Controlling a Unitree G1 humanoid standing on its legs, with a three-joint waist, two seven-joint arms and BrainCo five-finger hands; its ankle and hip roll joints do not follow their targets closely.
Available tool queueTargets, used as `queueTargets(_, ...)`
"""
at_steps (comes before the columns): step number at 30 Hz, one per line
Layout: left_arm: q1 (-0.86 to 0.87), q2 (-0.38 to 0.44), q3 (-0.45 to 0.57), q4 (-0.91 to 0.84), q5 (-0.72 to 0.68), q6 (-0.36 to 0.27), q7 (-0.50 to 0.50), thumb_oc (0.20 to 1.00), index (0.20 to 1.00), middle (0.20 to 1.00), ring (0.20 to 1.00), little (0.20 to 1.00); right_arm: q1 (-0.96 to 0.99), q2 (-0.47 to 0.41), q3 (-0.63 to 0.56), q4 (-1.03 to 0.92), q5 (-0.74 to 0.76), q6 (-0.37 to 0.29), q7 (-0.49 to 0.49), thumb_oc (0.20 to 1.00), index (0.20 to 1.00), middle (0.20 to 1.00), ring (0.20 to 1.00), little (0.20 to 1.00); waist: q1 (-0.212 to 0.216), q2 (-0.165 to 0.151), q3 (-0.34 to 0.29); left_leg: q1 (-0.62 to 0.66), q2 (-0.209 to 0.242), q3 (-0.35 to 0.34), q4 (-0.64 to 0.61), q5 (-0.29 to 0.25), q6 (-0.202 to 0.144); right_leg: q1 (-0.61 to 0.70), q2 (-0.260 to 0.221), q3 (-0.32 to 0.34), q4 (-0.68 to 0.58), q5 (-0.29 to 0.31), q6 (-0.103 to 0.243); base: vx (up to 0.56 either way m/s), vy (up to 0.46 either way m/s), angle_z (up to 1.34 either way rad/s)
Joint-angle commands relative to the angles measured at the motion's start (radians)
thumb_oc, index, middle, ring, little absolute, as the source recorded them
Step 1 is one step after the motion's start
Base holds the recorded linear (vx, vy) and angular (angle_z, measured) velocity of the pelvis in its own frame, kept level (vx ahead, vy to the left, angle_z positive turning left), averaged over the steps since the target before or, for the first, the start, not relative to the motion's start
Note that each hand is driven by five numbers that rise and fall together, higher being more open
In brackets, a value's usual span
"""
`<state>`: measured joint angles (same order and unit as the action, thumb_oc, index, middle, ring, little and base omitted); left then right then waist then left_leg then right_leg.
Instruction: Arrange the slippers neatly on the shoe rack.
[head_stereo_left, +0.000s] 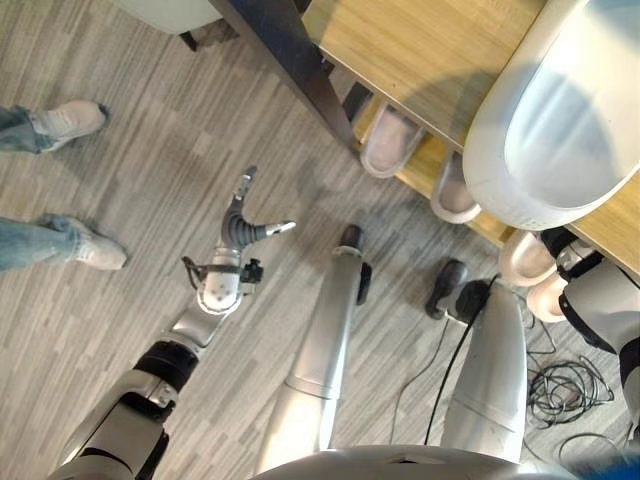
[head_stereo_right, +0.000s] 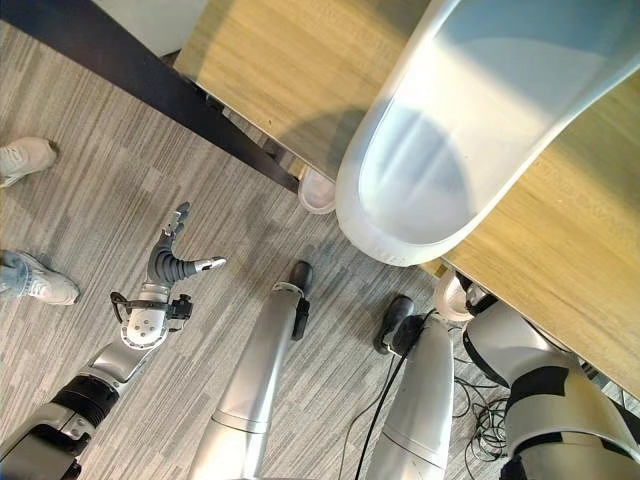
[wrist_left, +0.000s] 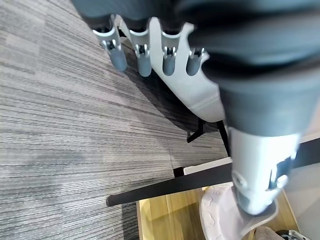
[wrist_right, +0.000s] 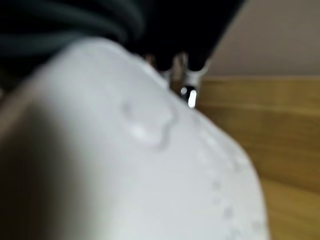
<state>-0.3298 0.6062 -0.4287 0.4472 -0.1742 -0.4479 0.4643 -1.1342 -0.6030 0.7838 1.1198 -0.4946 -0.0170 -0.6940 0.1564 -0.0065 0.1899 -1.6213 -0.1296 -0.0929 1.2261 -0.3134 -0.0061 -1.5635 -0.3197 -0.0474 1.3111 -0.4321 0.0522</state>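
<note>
Your left robot hand (head_stereo_left: 238, 228) hangs over the grey striped floor (head_stereo_left: 150, 190), well apart from the shoe rack (head_stereo_left: 420, 50). Fingers straight and spread, thumb out to the side, nothing in it. Its wrist view shows the same: dark-tipped fingers (wrist_left: 143, 55) extended in a row above bare floor.

Your right robot hand (wrist_right: 187, 75) is up against a white slipper (head_stereo_right: 470, 130) raised over the rack's wooden top shelf, very close to the head camera. In the right wrist view the pale dimpled surface of that slipper lies right before the hand, with fingers just peeking past its edge. You cannot tell from this whether they are curled round it.

Lower wooden shelf of the rack: two pale slippers (head_stereo_left: 390, 140) (head_stereo_left: 452, 192) side by side, heels pointing outward. Further along toward your right, another pair (head_stereo_left: 535, 275) sits partly hidden behind the right arm.

A person's shoes (head_stereo_left: 70, 120) and jeans stand on the floor, off beyond the left robot hand.
</note>
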Motion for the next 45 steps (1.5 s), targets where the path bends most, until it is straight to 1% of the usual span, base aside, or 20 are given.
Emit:
queueTargets(1,0.039,0.026,0.025,-0.064,0.023,-0.053,0.006,1.000,1.000,1.000,1.000,1.000,-0.047,-0.038,0.025,-0.017,0.022,-0.005,-0.021,0.200,0.200,0.200,0.200,0.200,0.012,0.018,0.029,0.051,0.018,-0.036,-0.081,-0.008,-0.018,0.015,0.017,0.036,-0.071,0.068,-0.027,0.00,0.000,0.04)
queueTargets(6,0.049,0.032,0.023,-0.079,0.031,-0.057,0.009,1.000,1.000,1.000,1.000,1.000,-0.059,-0.025,0.022,-0.016,0.032,-0.012,-0.025,0.200,0.200,0.200,0.200,0.200,0.021,0.023,0.036,0.051,0.014,-0.039,-0.082,-0.003,-0.020,0.016,0.014,0.034,-0.064,0.065,-0.027,0.01,0.012,0.05)
queueTargets(18,0.071,0.030,0.001,-0.083,0.024,-0.055,-0.004,1.000,1.000,1.000,1.000,1.000,-0.082,-0.008,0.024,-0.010,0.052,-0.021,-0.024,0.200,0.200,0.200,0.200,0.200,0.032,0.024,0.045,0.051,0.005,-0.043,-0.088,0.003,-0.023,0.021,0.005,0.033,-0.062,0.062,-0.025,0.00,0.000,0.01)
queueTargets(29,0.074,0.035,0.000,-0.099,0.030,-0.058,-0.002,1.000,1.000,1.000,1.000,1.000,-0.094,-0.004,0.024,0.000,0.052,-0.018,-0.027,0.200,0.200,0.200,0.200,0.200,0.039,0.028,0.052,0.051,-0.001,-0.042,-0.102,0.012,-0.024,0.020,-0.002,0.036,-0.063,0.060,-0.024,0.00,0.003,0.03)
queueTargets(30,0.076,0.037,-0.004,-0.102,0.031,-0.058,-0.002,1.000,1.000,1.000,1.000,1.000,-0.095,-0.002,0.020,0.015,0.054,-0.013,-0.029,0.213,0.213,0.213,0.213,0.213,0.040,0.030,0.054,0.051,-0.004,-0.040,-0.096,0.011,-0.025,0.019,-0.004,0.038,-0.057,0.059,-0.025,0.02,0.015,0.07)
queueTargets(31,0.077,0.038,-0.005,-0.102,0.032,-0.058,-0.001,1.000,1.000,1.000,1.000,1.000,-0.098,-0.001,0.021,0.028,0.051,-0.007,-0.031,1.000,1.000,1.000,1.000,1.000,0.040,0.030,0.055,0.051,-0.004,-0.040,-0.094,0.011,-0.025,0.020,-0.006,0.040,-0.055,0.058,-0.026,0.00,0.000,0.00)
queueTargets(36,0.085,0.036,-0.005,-0.104,0.036,-0.052,0.007,1.000,1.000,1.000,1.000,1.000,-0.092,0.014,0.010,0.070,0.057,0.008,-0.032,1.000,1.000,1.000,1.000,1.000,0.044,0.032,0.059,0.051,-0.005,-0.038,-0.086,0.008,-0.026,0.021,-0.007,0.039,-0.044,0.057,-0.028,0.00,0.001,0.01)
queueTargets(45,0.097,0.023,-0.005,-0.096,0.037,-0.043,0.003,1.000,1.000,1.000,1.000,1.000,-0.073,0.028,0.004,0.070,0.050,0.018,-0.029,1.000,1.000,1.000,1.000,1.000,0.040,0.028,0.058,0.051,-0.002,-0.038,-0.087,0.012,-0.026,0.026,-0.004,0.034,-0.051,0.064,-0.028,0.00,0.000,0.00)
